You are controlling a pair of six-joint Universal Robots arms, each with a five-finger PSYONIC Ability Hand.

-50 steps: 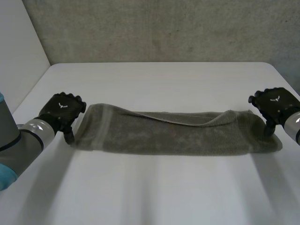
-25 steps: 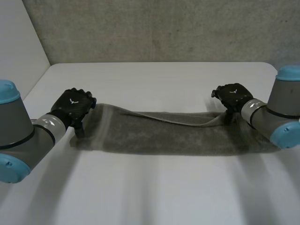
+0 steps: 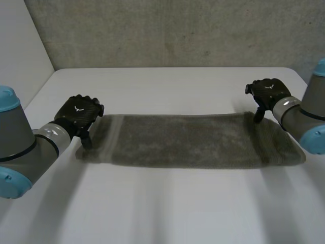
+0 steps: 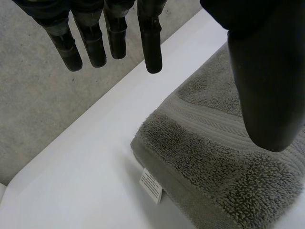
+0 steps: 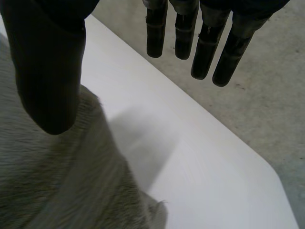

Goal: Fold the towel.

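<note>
The towel [image 3: 188, 141] lies flat on the table [image 3: 167, 203] across the middle of the frame, its long axis running left to right. My left hand [image 3: 78, 116] hovers at its left end and my right hand [image 3: 268, 91] at its upper right corner. Both have straight fingers and hold nothing.
</note>
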